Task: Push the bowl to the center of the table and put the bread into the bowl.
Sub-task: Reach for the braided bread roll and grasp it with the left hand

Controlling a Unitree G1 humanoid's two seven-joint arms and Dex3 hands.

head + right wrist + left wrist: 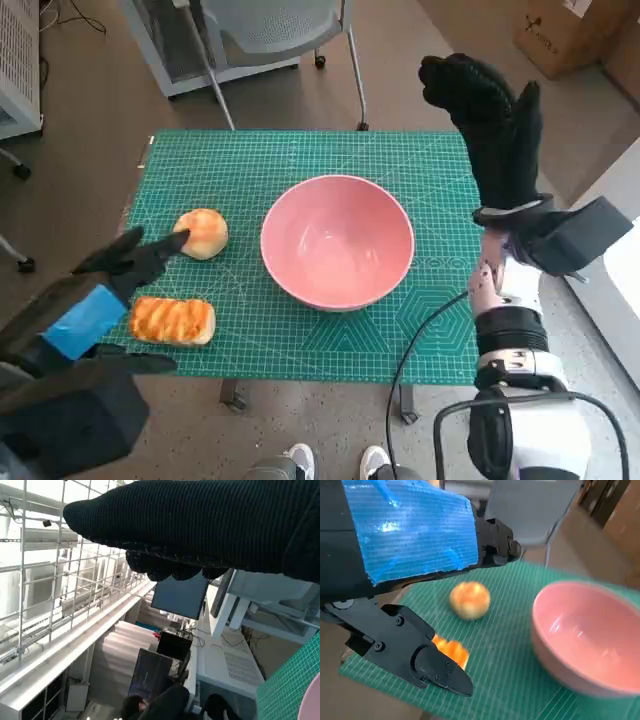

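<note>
At the far left of the head view the left hand (125, 262) hangs over the desk's (300, 150) near-left part, fingers apart and holding nothing, its fingertips reaching toward the round bun (203, 233) without clearly touching it; just nearer the robot lies the braided loaf (172, 320), close under that hand; both pieces of bread rest on the green cutting mat (440, 340), outside the bowl. Further right, the pink bowl (338, 240) sits upright and empty at about the middle of the desk, so the push looks done, or nearly so, and the bread step is judged not yet begun; which piece the task means is not plain, though the bun seems the likelier target. At the right, the right hand (490, 125) is raised well above the desk's far-right edge, fingers spread loosely and carrying nothing; a black cable (420, 340) trails across the mat below its forearm. In the left wrist view the loaf is half hidden behind a black finger (425, 665) and the bowl's far rim is blurred; the right wrist view shows mostly glove, shelving and a person's dark shape, with only a sliver of mat.
</note>
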